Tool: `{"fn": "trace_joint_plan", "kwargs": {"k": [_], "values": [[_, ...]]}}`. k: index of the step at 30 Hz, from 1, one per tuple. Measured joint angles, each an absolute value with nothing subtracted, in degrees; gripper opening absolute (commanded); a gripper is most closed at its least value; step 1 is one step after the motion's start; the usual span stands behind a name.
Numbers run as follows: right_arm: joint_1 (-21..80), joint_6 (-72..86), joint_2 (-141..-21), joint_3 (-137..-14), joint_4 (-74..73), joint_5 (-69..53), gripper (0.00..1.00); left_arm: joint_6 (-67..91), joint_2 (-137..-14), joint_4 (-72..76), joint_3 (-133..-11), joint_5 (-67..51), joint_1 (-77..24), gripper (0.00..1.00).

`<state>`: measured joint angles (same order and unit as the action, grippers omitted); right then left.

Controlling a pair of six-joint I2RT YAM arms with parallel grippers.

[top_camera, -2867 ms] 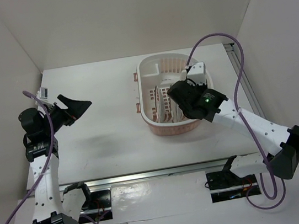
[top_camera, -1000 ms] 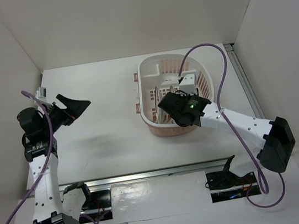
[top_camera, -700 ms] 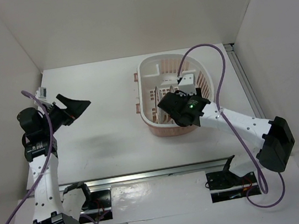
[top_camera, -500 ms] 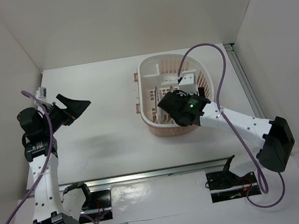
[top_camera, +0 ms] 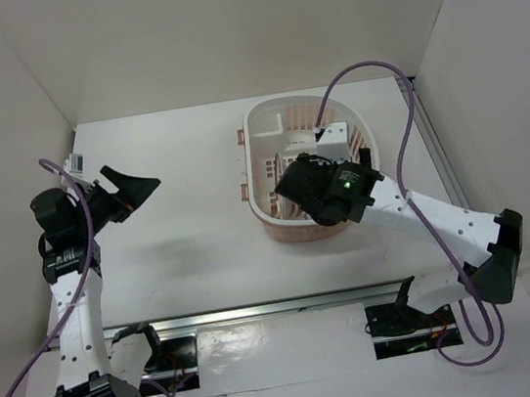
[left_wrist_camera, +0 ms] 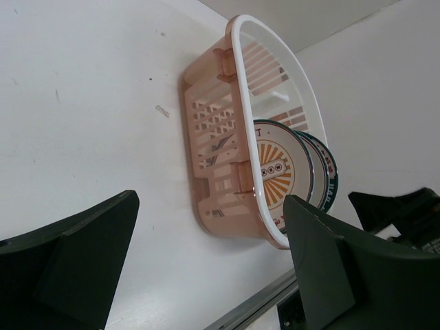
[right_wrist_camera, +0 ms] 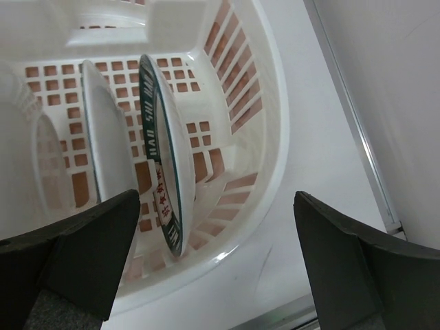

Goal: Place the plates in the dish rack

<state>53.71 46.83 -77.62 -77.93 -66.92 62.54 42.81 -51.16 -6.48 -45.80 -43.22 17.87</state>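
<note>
The pale pink dish rack stands at the table's back right. Three plates stand on edge inside it. The left wrist view shows the orange-patterned plate in front and the teal-rimmed plate behind. In the right wrist view the teal-rimmed plate leans in the rack beside a plain white back. My right gripper hangs open just above the rack's near end, its jaws wide apart and touching no plate. My left gripper hovers open and empty at the far left.
A metal rail runs along the near edge, and another along the right side. White walls close in the back and both sides. A purple cable loops over the rack's right end.
My right gripper has opened and let go of the teal-rimmed plate, which now stands in the rack. Its wrist has shifted slightly. The left arm has not moved.
</note>
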Motion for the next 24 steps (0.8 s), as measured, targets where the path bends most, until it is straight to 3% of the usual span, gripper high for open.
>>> {"fn": "trace_joint_plan", "kwargs": {"k": [6,14,24], "values": [[58.41,42.46,-70.39,-78.5,-67.64,58.83,1.0,37.5,-50.17,-13.56,-50.09,-37.21,17.87,1.0],[58.61,35.09,-51.29,-79.18,-68.73,55.2,1.0,32.38,-36.42,-22.09,-50.15,-24.1,13.63,1.0],[58.57,33.58,-40.21,-81.01,-72.66,49.91,1.0,29.87,-28.16,-30.5,-49.28,-18.46,12.78,1.0]]}}
